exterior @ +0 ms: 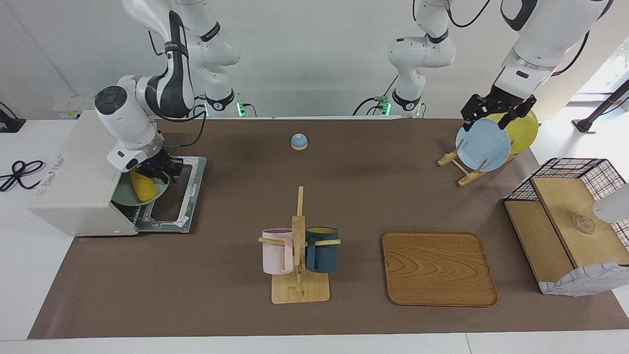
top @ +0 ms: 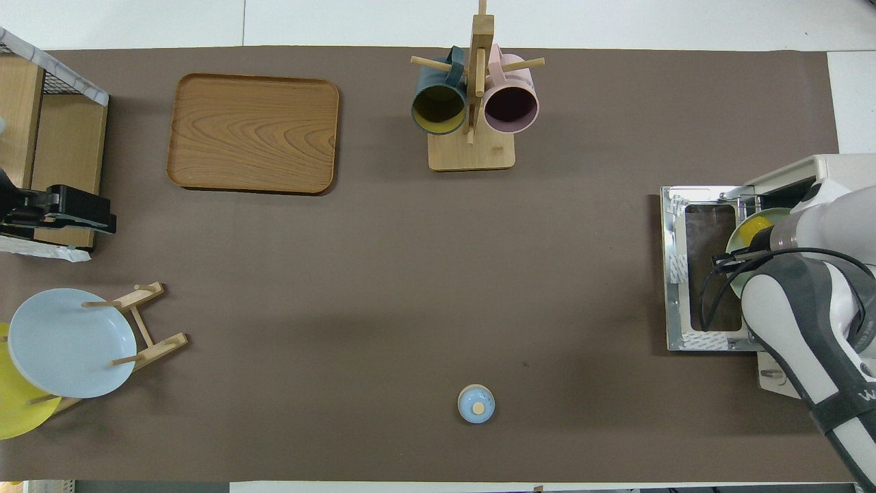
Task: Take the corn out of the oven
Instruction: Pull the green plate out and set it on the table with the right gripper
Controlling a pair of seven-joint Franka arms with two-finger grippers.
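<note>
At mid-left of the facing view, the right pincer [exterior: 152, 173] is just above the bright yellow corn cob [exterior: 142, 187] over a green plate [exterior: 128, 194] in the cream-white oven's [exterior: 73, 187] mouth, door down. Its side lettering is unreadable. The left pincer [exterior: 496, 118], upper right above the pale blue plate [exterior: 482, 145]: it is wide open.

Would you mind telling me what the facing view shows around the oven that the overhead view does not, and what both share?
Only the facing view clearly shows the right gripper at the oven's mouth, right above the corn, and the cob's tapered shape on the green plate. Only the overhead view looks straight down through the dark glass of the open door, where the right arm partly hides the gripper. Both show the door down and a yellow cob on the plate.
</note>
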